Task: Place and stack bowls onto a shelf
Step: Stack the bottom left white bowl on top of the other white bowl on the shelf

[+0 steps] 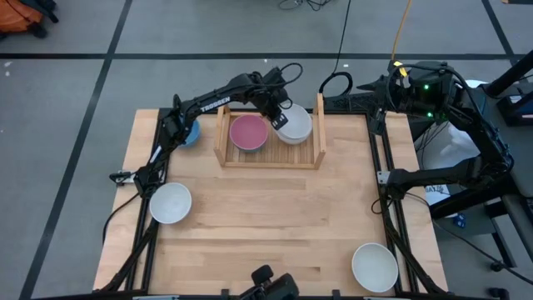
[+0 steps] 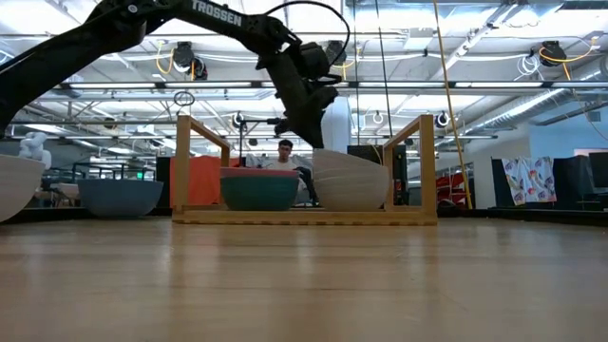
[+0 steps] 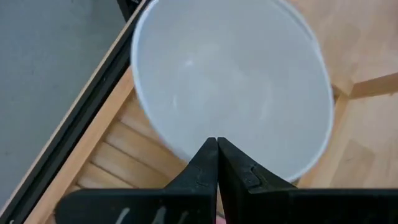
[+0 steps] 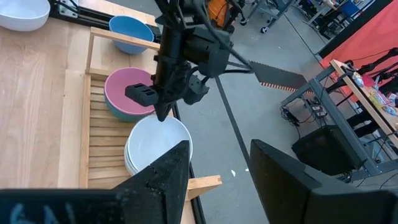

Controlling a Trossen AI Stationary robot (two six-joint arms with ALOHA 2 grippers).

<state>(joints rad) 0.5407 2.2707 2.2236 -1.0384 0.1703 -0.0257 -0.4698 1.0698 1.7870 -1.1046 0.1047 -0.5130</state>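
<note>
Jaws of the left gripper (image 3: 217, 144) pressed together above the mouth-up white bowl (image 3: 233, 78) on the shelf (image 1: 321, 133)

My left gripper (image 3: 217, 144) hides the near rim of the white bowl stack (image 3: 233, 74); the stack count cannot be told. At 9 o'clock in the low view, a white bowl (image 2: 14, 185) is cut off by the edge.

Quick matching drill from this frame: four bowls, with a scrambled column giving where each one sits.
Bowls:
1. pink bowl
2. blue bowl
3. white bowl stack
4. lone white bowl

Places:
A. table, near right corner
B. in the shelf, under the shut left end effector
C. in the shelf, on a teal bowl
D. table, just outside shelf's left panel

Pairs: 1-C, 2-D, 3-B, 4-A
</note>
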